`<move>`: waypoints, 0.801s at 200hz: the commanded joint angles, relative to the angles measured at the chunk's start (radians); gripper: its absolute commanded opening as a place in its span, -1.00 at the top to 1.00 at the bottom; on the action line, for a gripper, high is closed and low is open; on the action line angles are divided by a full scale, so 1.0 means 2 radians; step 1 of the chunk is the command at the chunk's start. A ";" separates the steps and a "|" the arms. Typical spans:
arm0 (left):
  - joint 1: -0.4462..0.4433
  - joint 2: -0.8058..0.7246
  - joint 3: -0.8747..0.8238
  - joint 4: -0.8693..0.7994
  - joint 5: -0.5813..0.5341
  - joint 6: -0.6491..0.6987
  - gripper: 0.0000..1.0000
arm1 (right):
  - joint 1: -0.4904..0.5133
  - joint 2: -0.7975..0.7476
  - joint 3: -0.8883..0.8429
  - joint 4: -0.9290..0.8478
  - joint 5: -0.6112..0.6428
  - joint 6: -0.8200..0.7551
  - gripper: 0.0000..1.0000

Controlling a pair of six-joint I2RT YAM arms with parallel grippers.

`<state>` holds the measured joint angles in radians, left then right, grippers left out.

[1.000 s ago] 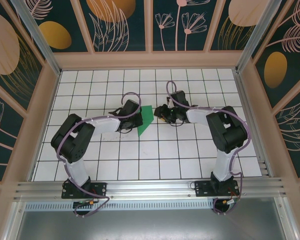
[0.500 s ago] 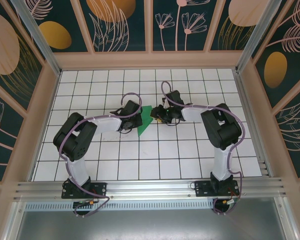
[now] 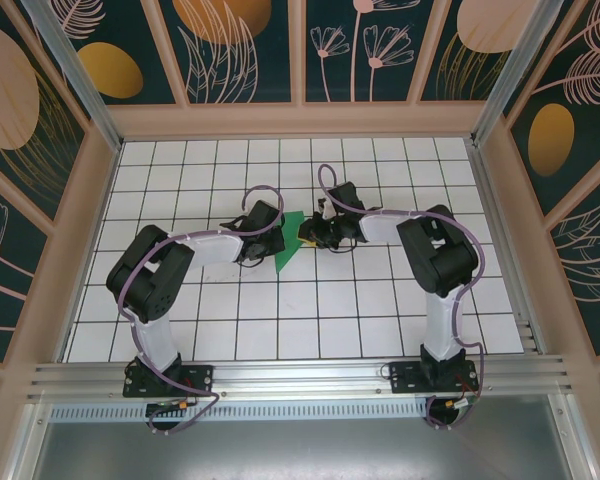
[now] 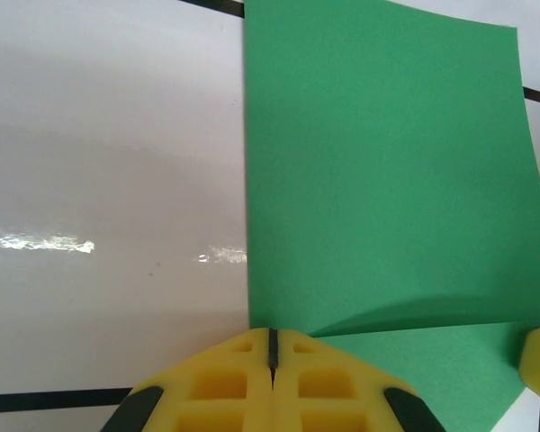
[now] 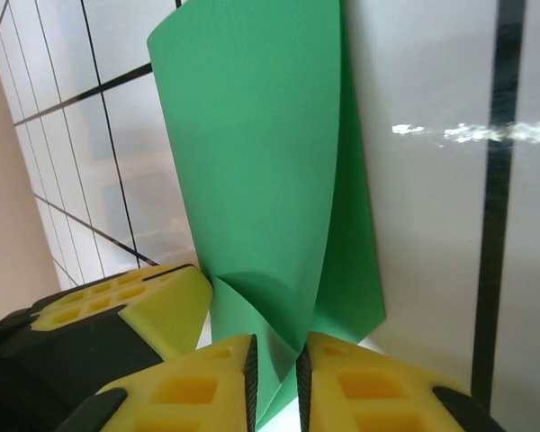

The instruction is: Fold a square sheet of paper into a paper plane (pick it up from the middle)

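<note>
The square sheet of paper [image 3: 288, 243] is bright green and folded over between my two grippers at the middle of the white grid table [image 3: 330, 320]. In the left wrist view one flap [image 4: 387, 162] stands up from a lower layer. My left gripper [image 4: 272, 346] is shut on the sheet's near edge and sits at its left side [image 3: 274, 240]. My right gripper [image 3: 309, 236] is at the sheet's right side. Its jaws [image 5: 274, 378] stand narrowly apart, with a loose curl of the paper [image 5: 261, 162] between the pads, brushing both.
The left gripper's yellow finger [image 5: 117, 310] sits close beside my right fingers. The wooden enclosure walls [image 3: 300, 120] ring the table. Both arms reach inward from their bases at the near rail [image 3: 300, 375], and bare tiles lie in front of the paper.
My right gripper has moved left onto the paper's right side, and its jaws have narrowed around the fold. The left gripper stays shut and has barely shifted.
</note>
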<state>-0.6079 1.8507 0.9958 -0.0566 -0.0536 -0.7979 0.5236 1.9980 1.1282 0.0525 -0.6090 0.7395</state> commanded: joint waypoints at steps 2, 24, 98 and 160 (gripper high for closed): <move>0.003 -0.001 0.001 -0.012 0.002 0.001 1.00 | -0.003 0.012 0.008 0.026 -0.022 0.003 0.83; 0.003 -0.021 0.006 -0.021 0.000 0.009 0.94 | -0.006 -0.002 -0.003 0.040 -0.009 0.008 0.98; 0.006 -0.147 0.003 -0.025 -0.032 0.041 0.11 | -0.004 -0.102 -0.021 0.015 0.078 0.020 1.00; 0.006 -0.200 -0.065 0.094 0.030 0.136 -0.53 | 0.009 -0.132 -0.019 -0.018 0.166 0.113 1.00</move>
<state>-0.6003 1.4570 0.9367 0.0044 -0.0612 -0.6563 0.5266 1.7412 1.0969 0.0673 -0.3763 0.8486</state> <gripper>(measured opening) 0.723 0.050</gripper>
